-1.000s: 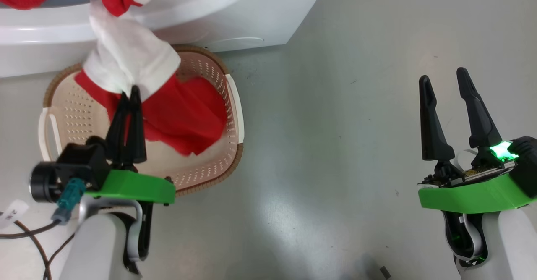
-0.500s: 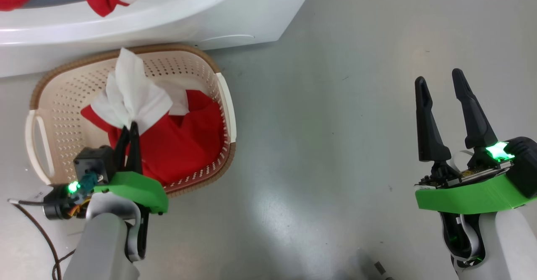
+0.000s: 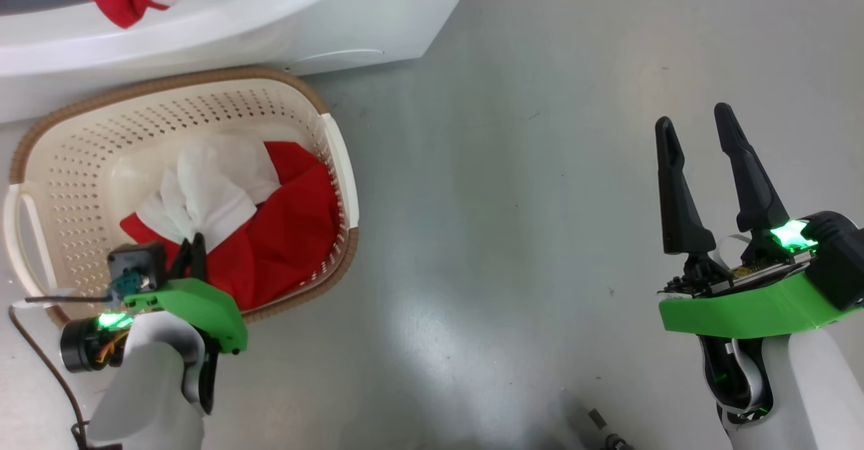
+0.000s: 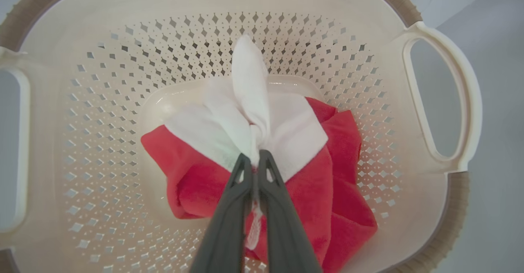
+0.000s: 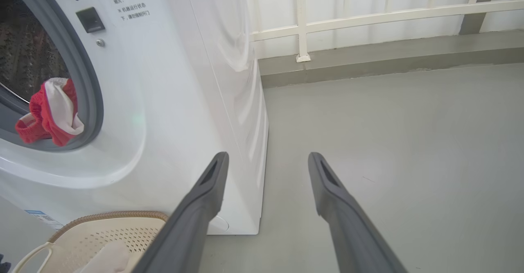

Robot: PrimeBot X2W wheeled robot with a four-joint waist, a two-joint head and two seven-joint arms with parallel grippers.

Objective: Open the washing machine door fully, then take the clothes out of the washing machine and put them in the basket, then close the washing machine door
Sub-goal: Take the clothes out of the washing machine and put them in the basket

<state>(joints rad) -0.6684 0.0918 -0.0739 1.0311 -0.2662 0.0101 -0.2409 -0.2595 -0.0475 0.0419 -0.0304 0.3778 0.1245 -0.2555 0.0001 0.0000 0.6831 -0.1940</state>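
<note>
The clothes (image 4: 327, 191): one red garment with a white panel lies bunched on the bottom of the basket (image 3: 337, 166), toward its right side in the head view; the left gripper (image 4: 254, 158) reaches down into the basket, its fingers pinched together on a fold of the white panel, which stands up in a peak past the tips; the basket sits on the grey floor (image 3: 506, 234), just in front of the washing machine (image 5: 184, 101); well off to the right, the right gripper (image 3: 694, 115) hangs over bare floor with its fingers spread wide and nothing held; farther on, a second red-and-white garment (image 5: 53, 113) droops over the grey gasket (image 5: 88, 89) at the lower edge of the machine's opening, half out of the steel drum (image 5: 24, 56), above the basket; the machine's white front bulges out between the two; beyond the machine, a white railing (image 5: 368, 17) runs along a low grey kerb (image 5: 368, 64).
</note>
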